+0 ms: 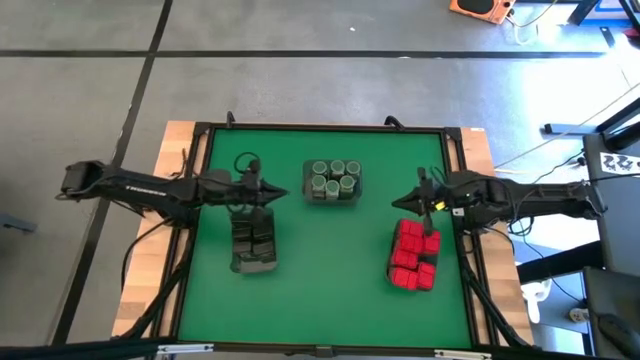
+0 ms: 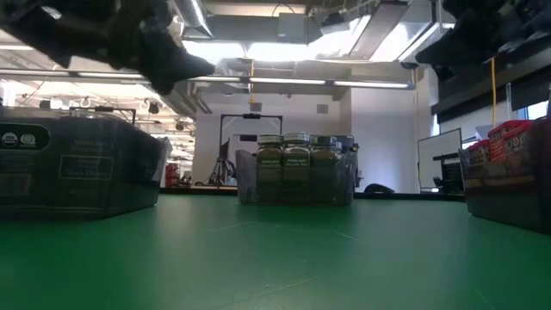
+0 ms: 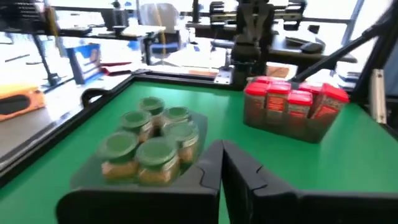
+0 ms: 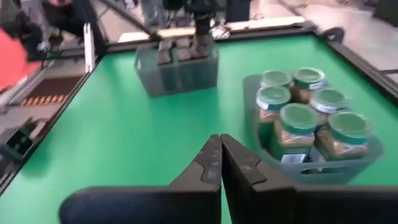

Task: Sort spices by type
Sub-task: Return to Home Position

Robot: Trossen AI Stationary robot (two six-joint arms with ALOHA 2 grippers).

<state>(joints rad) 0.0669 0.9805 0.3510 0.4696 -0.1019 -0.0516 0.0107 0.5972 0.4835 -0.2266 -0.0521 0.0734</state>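
Several round green-lidded jars stand together in a grey tray at the table's middle far part, also jars and jars. Red boxes fill a tray at the right, red boxes. Dark tins sit in a tray at the left, tins. My left gripper hovers shut above the tins' tray, near its far end. My right gripper hovers shut just beyond the red boxes' far end. Both hold nothing.
The green mat is bounded by a black raised frame on a wooden table. Open mat lies between the three trays and along the near edge. A black cable loop lies near the far left corner.
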